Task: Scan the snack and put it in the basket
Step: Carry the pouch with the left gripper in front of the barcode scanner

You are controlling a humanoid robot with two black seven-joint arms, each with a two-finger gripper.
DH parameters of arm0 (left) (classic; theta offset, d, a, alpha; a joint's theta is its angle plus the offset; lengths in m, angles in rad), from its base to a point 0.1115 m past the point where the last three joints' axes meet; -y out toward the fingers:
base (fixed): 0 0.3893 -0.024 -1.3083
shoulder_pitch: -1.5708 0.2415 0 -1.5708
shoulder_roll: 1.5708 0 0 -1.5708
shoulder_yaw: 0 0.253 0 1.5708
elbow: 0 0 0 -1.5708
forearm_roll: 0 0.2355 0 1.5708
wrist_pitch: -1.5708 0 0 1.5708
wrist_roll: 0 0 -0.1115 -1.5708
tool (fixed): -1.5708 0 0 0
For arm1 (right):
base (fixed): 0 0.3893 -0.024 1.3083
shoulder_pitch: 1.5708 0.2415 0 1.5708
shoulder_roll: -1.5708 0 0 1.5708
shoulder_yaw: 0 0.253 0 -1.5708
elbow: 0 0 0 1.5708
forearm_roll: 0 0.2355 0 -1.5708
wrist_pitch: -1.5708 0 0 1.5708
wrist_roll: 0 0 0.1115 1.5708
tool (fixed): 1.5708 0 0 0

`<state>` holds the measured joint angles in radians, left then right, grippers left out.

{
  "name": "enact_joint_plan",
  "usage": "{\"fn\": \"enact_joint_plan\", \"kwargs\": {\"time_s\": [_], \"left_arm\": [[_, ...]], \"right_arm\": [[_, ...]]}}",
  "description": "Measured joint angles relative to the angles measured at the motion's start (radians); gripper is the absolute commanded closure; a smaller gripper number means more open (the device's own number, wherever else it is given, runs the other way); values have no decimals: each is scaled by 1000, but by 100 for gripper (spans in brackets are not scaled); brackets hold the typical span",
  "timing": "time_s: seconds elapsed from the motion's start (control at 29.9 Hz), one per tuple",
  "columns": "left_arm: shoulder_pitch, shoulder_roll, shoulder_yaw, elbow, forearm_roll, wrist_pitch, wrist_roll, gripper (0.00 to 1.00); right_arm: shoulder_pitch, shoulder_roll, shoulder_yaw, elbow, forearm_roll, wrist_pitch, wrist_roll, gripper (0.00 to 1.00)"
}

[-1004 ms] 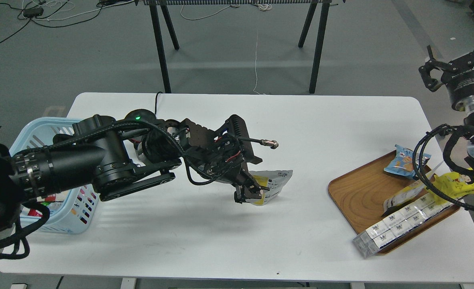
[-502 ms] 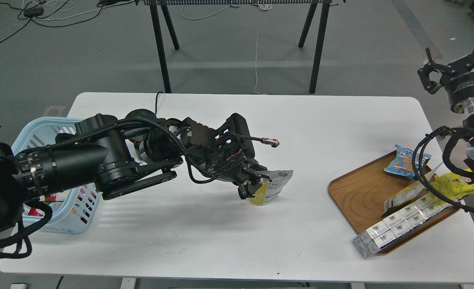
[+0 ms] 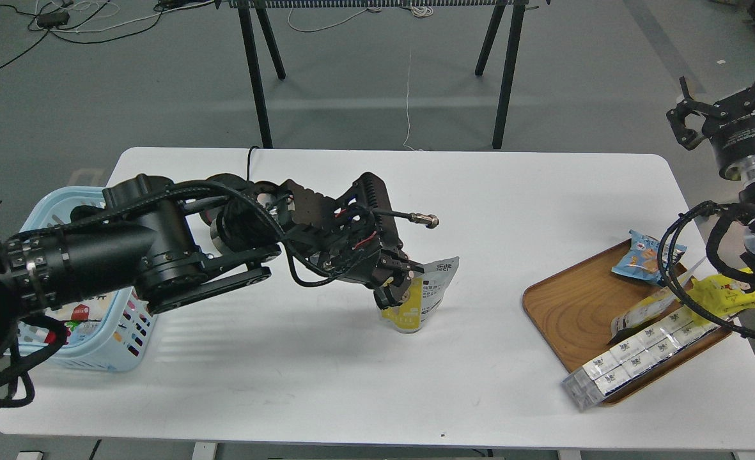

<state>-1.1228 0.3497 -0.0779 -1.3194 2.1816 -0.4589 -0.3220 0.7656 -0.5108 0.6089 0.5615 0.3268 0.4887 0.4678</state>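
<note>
The snack is a small pouch with a yellow lower part and a white part with dark text, at the middle of the white table. My left gripper is shut on its left side and holds it nearly upright, its bottom at or just above the tabletop. The light blue basket stands at the table's left edge, partly hidden behind my left arm, with packets inside. My right gripper is raised off the table's far right corner, open and empty.
A brown wooden tray at the right holds a small blue packet, a bright yellow packet, a pouch and a row of silver-white cartons. A black table's legs stand behind.
My left gripper has closed on the snack and tipped it from lying tilted to nearly upright, shifting slightly left and up. My right arm has barely moved.
</note>
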Motion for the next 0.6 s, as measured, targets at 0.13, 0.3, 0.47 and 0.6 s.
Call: {"fn": "enact_joint_plan", "kwargs": {"time_s": [0.13,0.3,0.47,0.6], "left_arm": [[0,113,-20,-83,0,5,-3,98],[16,303,-57,-160,0,28,-34,98],[46,459,-52,-168,0,110,-75,98],[74,519,-51,-161,0,135,-81,98]], "right_arm": [[1,0,-1,0,0,0,0,2],[2,0,-1,0,0,0,1,2],[2,0,0,0,0,0,2,2],[2,0,1,0,0,0,2,2]]}}
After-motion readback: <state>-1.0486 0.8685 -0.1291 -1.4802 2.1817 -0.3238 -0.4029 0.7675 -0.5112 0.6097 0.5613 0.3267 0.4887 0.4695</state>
